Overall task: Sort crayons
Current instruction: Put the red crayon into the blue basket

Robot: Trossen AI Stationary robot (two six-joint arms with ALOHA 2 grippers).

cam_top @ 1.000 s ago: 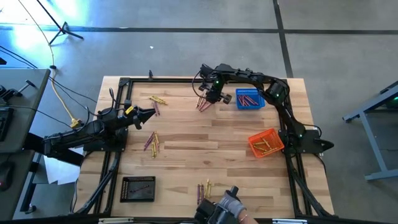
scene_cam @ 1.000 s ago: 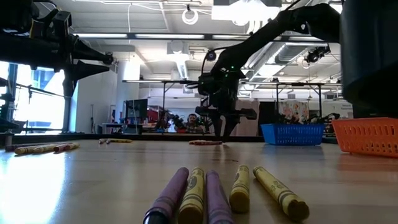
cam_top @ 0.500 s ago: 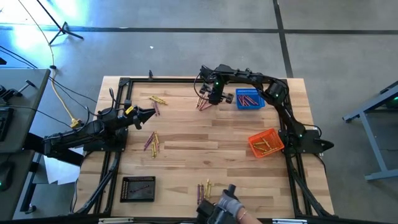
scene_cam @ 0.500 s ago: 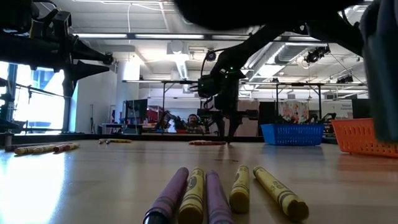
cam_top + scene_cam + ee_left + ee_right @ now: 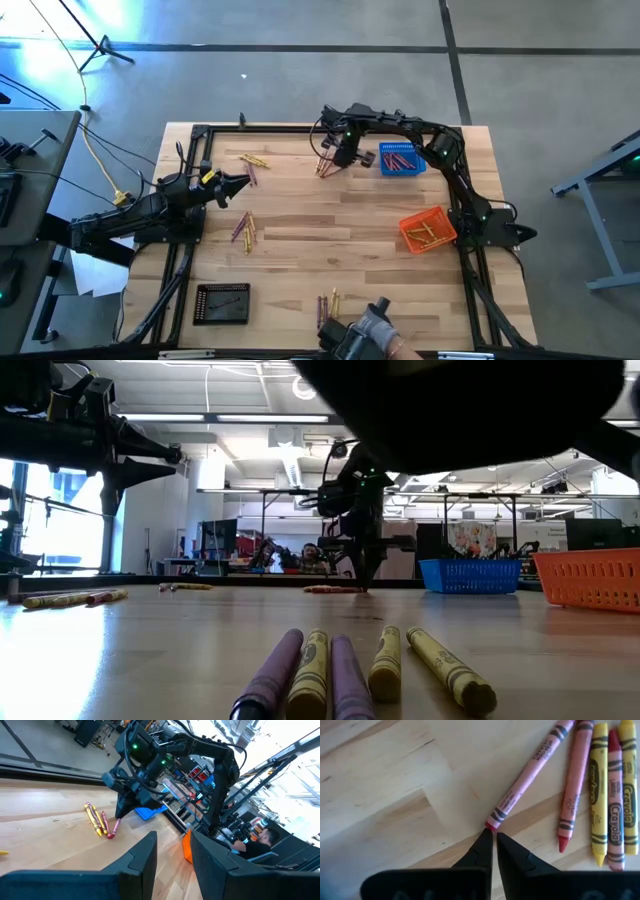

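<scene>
Clearly the right claw point(image 5: 494, 839) has clenched with nothing between its tips: in its own wrist view the pink-red crayon point(image 5: 527, 777) starts just past the fingertips and runs straight away from them, touching at most with its near end. Four more crayons point(image 5: 605, 785) lie just beside it, roughly parallel. From above, this cluster sits at the desk's point(image 5: 330, 215) far edge, near the blue basket point(image 5: 401, 160), so the right arm is far nearer. Raised, the left claw point(image 5: 240, 182) waits open over the left side. Bare light wood planks; open workshop behind
</scene>
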